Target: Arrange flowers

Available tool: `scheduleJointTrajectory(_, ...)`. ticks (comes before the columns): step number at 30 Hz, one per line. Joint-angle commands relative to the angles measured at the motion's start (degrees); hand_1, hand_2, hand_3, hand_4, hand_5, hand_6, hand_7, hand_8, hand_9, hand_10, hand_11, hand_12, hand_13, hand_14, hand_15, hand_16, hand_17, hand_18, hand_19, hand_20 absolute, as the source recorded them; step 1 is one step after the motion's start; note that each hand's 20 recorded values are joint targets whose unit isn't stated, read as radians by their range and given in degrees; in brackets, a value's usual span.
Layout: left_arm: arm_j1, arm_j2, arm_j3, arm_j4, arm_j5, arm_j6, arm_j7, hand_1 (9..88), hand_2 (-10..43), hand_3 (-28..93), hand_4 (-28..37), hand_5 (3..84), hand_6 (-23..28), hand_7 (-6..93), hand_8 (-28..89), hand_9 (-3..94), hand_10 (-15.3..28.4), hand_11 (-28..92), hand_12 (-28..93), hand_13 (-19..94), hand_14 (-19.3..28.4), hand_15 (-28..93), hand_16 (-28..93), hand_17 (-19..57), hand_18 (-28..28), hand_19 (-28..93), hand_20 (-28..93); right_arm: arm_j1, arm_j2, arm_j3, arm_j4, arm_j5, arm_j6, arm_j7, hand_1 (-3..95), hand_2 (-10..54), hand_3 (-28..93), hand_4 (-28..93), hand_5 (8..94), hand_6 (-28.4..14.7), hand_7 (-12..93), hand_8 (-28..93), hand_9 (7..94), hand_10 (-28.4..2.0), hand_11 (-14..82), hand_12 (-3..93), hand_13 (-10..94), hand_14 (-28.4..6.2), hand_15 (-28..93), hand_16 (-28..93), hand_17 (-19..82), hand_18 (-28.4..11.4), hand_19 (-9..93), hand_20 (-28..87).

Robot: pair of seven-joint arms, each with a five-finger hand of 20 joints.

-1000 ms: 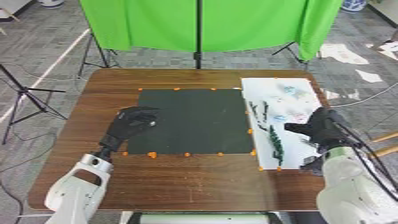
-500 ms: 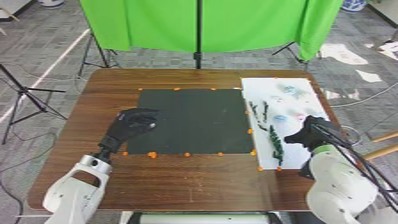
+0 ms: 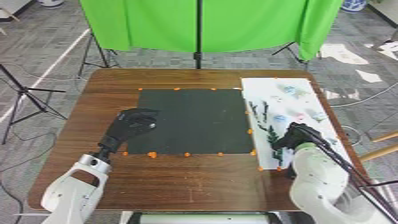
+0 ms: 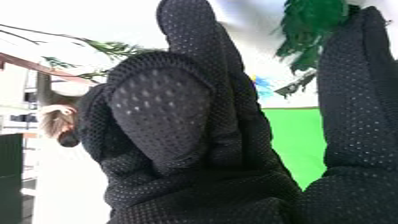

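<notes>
The leafy green stem (image 3: 271, 138) is noted on the white board (image 3: 265, 89), just to the left of the right hand (image 3: 300, 133) in the head view, its right side partly covered by the glove. Its long axis is set roughly near-to-far, with the far end leaning slightly left. The right hand is much the nearer; the left hand (image 3: 133, 125) is placed well apart, across the dark mat (image 3: 191, 120). In the wrist view, the right hand is seen mostly closed, digits curled, nothing gripped; leaves are seen between the tips, though contact cannot be confirmed. The left hand is nearly closed and empty. Judged from this layout, a short leftward shift and closure across the stem's width are called for. Thin sprigs (image 3: 265, 111) lie farther off along the board's left side and might be brushed if the approach is made too wide.
</notes>
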Motion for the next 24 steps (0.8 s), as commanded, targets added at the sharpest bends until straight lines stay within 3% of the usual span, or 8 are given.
scheduleJointTrajectory(1, 0.85, 0.24, 0.04, -0.22, -0.60, 0.41, -0.84, 38.5, -2.3, 57, -12.9, 51.8, 5.2, 16.5, -6, 52.8, 14.1, 25, 14, 43, 19.4, 29, -2, 9.5, 15.6, 23, 22, -0.57, -1.61, -0.53, 0.21, 1.48, -1.50, 1.21, 36.9, -9.5, 52, -16, 75.4, -7.2, 16, -4, 90.0, -15.6, 21.0, 24.2, 94, -1.1, 55, 23, 64, -12.6, 93, 47)
scheduleJointTrajectory(6, 1.18, 0.43, -0.14, -0.41, -1.35, 0.69, -1.24, 38.4, -2.3, 57, -13.0, 51.9, 5.2, 16.4, -6, 52.8, 14.0, 25, 14, 43, 19.4, 29, -2, 9.5, 15.6, 23, 22, 0.06, -2.44, -1.30, -0.17, 3.75, -2.57, 2.33, 37.2, -9.5, 51, -14, 75.9, -7.3, 16, -3, 90.5, -15.4, 21.6, 24.4, 94, -1.1, 55, 23, 65, -12.4, 93, 46)
scheduleJointTrajectory(16, 0.96, 0.85, 0.18, -0.56, -1.15, 0.81, -1.61, 38.2, -2.2, 57, -13.1, 51.9, 5.2, 16.3, -6, 52.8, 14.1, 25, 14, 43, 19.4, 29, -2, 9.4, 15.6, 23, 22, 1.15, -3.99, -5.02, 0.93, 2.97, -2.69, 1.44, 43.3, -9.5, 53, -12, 76.6, -6.9, 18, -3, 91.3, -14.9, 23.8, 25.1, 94, -0.9, 55, 21, 66, -10.8, 93, 42)
scheduleJointTrajectory(18, 1.01, 0.71, 0.12, -0.60, -0.91, 0.68, -1.55, 38.2, -2.2, 57, -13.1, 51.9, 5.2, 16.3, -6, 52.8, 14.1, 25, 14, 43, 19.4, 29, -2, 9.4, 15.6, 23, 22, 0.80, -4.07, -5.32, 1.19, 1.60, -1.81, 0.95, 48.1, -9.5, 50, -9, 76.1, -6.7, 18, 11, 91.2, -14.5, 25.1, 25.7, 94, -0.5, 56, 20, 67, -10.1, 92, 42)
scheduleJointTrajectory(19, 1.06, 0.65, 0.15, -0.62, -0.80, 0.64, -1.51, 38.2, -2.2, 57, -13.1, 51.9, 5.2, 16.3, -6, 52.8, 14.1, 25, 14, 43, 19.4, 29, -2, 9.4, 15.6, 23, 22, 0.42, -3.96, -5.28, 1.28, 0.98, -1.33, 0.48, 52.9, -9.5, 44, -4, 75.7, -6.4, 18, 18, 91.2, -14.3, 25.9, 26.1, 94, -0.3, 56, 20, 67, -9.8, 92, 43)
scheduleJointTrajectory(20, 0.95, 0.62, 0.18, -0.57, -0.78, 0.58, -1.59, 38.3, -2.2, 57, -13.1, 51.8, 5.2, 16.3, -6, 52.8, 14.1, 25, 14, 43, 19.4, 29, -2, 9.4, 15.6, 23, 22, 0.27, -3.91, -5.36, 1.43, 0.27, -1.13, 0.34, 67.3, -9.5, 10, 20, 75.3, -5.8, 18, 24, 91.2, -14.0, 26.8, 26.4, 94, 0.0, 56, 20, 68, -9.5, 91, 43)
scheduleJointTrajectory(21, 0.95, 0.57, 0.15, -0.54, -0.80, 0.56, -1.58, 38.3, -2.2, 57, -13.1, 51.8, 5.2, 16.3, -6, 52.8, 14.1, 25, 14, 43, 19.4, 30, -2, 9.4, 15.6, 23, 22, -0.04, -3.75, -5.38, 1.60, -0.70, -0.40, -0.09, 78.7, -9.5, -15, 38, 74.4, -5.1, 20, 28, 91.0, -13.2, 26.9, 30.6, 94, 0.2, 57, 20, 68, -9.0, 90, 44)
scheduleJointTrajectory(24, 1.11, 0.58, -0.03, -0.63, -0.90, 0.60, -1.64, 38.3, -2.3, 57, -13.0, 51.9, 5.3, 16.2, -6, 52.8, 14.0, 25, 14, 43, 19.4, 29, -2, 9.4, 15.6, 23, 22, -0.84, -3.46, -5.17, 1.63, -2.01, 1.17, -0.54, 87.2, -9.5, -24, 52, 71.1, -3.6, 28, 30, 91.8, -10.9, 24.9, 41.2, 94, 0.9, 58, 19, 70, -7.7, 89, 45)
